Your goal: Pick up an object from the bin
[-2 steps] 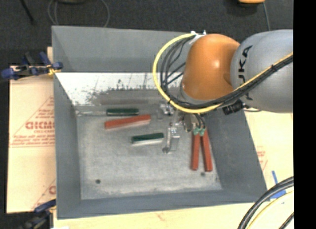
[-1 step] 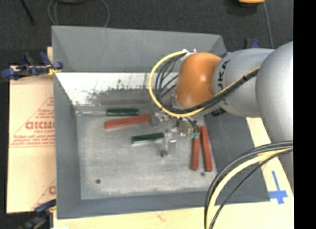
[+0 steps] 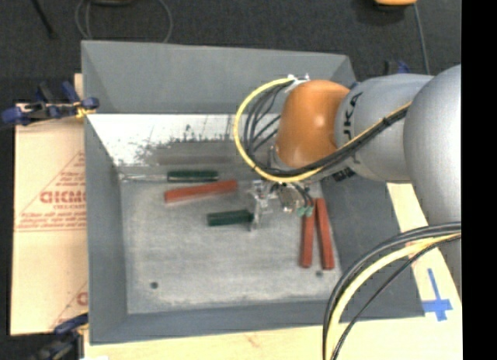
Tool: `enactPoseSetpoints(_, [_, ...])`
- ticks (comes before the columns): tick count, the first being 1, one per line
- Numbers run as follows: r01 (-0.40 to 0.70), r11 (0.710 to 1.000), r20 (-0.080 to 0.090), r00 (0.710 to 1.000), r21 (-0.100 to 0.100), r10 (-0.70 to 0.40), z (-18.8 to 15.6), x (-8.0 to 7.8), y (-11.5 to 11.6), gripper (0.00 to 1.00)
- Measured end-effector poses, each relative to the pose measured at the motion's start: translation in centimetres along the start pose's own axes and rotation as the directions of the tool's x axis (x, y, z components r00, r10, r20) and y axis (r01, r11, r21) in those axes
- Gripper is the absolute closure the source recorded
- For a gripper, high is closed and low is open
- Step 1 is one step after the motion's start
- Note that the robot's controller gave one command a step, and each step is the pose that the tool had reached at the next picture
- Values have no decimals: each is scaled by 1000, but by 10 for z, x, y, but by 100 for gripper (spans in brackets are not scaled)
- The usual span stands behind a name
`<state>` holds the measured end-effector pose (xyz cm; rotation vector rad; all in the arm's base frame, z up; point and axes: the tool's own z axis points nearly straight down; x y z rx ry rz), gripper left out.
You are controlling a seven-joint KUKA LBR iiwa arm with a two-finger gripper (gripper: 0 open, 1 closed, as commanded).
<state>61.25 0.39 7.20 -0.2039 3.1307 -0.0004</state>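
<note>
— Green stick [image 3: 227,218], the dark one lying flat near the middle of the bin [image 3: 105,273] floor: is that the one to go for?

— I judge so. The gripper [image 3: 260,205] stands at its right end, low over the floor. Whether it touches the stick I cannot tell. Nor can I tell whether it is apart or together, since the wrist and its cables crowd that spot.

— How should the grasp be done, then?

— Close across the stick's narrow width, not along its length. Grip a little in from the end, so the long side does not sag on the lift. It looks light and hard, so a push from one side would likely send it skidding over the metal. Come straight down on it.

— What lies next out from there?

— A red stick [image 3: 200,191] just behind it, apart from it and nearly parallel. Keep clear on that side so it is not nudged. On the gripper's other side a red pair [image 3: 309,242] lies close together, pointing toward the front wall. The wrist hangs above their upper ends, so any sideways swing risks brushing them.

— And farthest off?

— A far stick [image 3: 192,174], also dark green, lies close under the back wall, well apart from the work. It needs no care. Lift straight up and level, and keep away from the walls
</note>
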Motion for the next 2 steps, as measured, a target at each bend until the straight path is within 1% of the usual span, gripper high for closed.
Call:
enactPoseSetpoints(1, [-3,1000,9,1000,1,3,-132,4,19,100])
enactPoseSetpoints(2, [439,899,4,899,1,-439,-145,-27,43,100])
